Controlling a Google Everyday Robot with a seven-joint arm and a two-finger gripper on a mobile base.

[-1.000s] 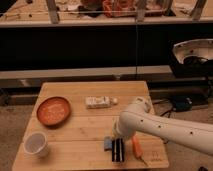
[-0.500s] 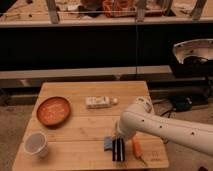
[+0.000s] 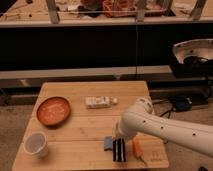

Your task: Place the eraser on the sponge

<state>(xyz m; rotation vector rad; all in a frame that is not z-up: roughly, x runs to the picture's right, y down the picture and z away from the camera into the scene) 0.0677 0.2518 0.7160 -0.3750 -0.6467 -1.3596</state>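
Pale wooden planks made up the table (image 3: 90, 125), which stood before a long dark counter running across the back of the room. At the table's near left corner stood a white cup (image 3: 36, 144), upright. Just behind it, near the left edge, lay a round orange plate (image 3: 53, 110). Towards the middle of the table, well apart from the plate, a small white tube (image 3: 100, 102) lay on its side.

Close to the front edge, right of centre, lay the sponge (image 3: 107, 144), a small blue pad flat on the wood. The gripper (image 3: 119, 150) was immediately to the sponge's right, its dark fingers pointing down and pressed together. How high the gripper was, and whether the sponge's right side met its left finger, could not be told. Whether the eraser sat between the fingers could not be told either.

Just right of the gripper lay an orange stick (image 3: 136, 146), tapering towards the front edge. The white arm (image 3: 160, 127) reached in from the lower right, bending down over the table to the gripper.
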